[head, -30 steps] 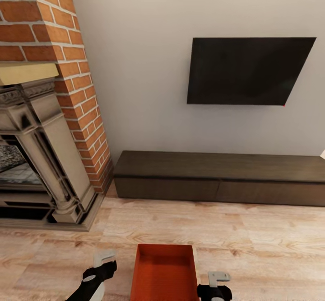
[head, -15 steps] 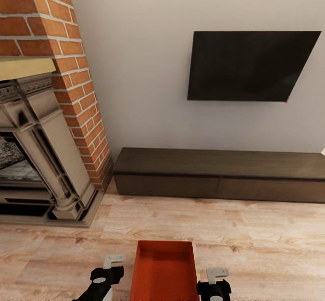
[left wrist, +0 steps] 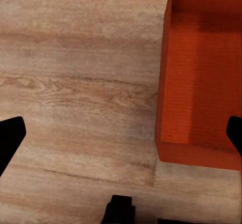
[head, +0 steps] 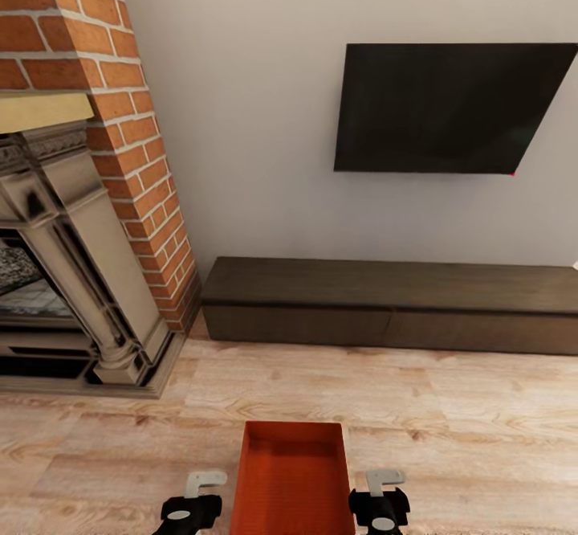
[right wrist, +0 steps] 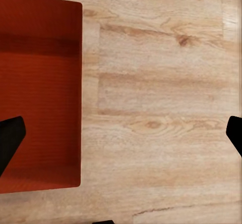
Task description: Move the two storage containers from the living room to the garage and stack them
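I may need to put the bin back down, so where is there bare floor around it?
Bare planks lie between the storage container and the bench, and toward the fireplace. Tightest beside the container, where the left gripper and right gripper flank it.

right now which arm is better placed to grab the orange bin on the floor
Neither clearly: the storage container lies on the wood floor between both open hands. The right hand looks marginally closer to its wall than the left hand, so right, narrowly.
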You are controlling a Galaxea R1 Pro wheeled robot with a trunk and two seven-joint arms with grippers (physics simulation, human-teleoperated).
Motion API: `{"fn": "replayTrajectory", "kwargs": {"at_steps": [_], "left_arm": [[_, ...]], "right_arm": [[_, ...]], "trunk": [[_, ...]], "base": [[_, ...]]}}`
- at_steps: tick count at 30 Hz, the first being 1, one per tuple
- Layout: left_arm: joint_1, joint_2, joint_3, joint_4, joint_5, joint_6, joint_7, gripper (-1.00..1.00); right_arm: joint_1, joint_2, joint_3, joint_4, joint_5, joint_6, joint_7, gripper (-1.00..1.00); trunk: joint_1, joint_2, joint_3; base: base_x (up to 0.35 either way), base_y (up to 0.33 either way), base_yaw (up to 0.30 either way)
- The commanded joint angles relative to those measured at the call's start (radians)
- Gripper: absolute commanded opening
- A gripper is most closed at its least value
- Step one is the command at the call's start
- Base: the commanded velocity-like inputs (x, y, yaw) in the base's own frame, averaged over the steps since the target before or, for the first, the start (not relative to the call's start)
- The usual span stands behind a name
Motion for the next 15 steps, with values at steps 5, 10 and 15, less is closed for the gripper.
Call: {"fn": "replayTrajectory", "kwargs": {"at_steps": [5,10,15], "left_arm": [[0.000,-0.013,0.002,0.015,-0.006,0.001,0.003,1.00],[0.000,-0.017,0.002,0.017,-0.008,-0.003,0.003,1.00],[0.000,-0.017,0.002,0.015,-0.009,-0.007,0.003,1.00]], "right_arm": [[-0.001,0.000,0.008,-0.003,-0.011,-0.003,-0.008,1.00],[-0.001,0.000,0.008,-0.003,-0.011,-0.003,-0.008,1.00],[-0.001,0.001,0.008,-0.003,-0.011,-0.003,-0.008,1.00]], "trunk": [[0.000,-0.001,-0.009],[0.000,-0.001,-0.017],[0.000,-0.001,-0.026]], "base": [[0.000,0.000,0.000],[0.000,0.000,0.000],[0.000,0.000,0.000]]}}
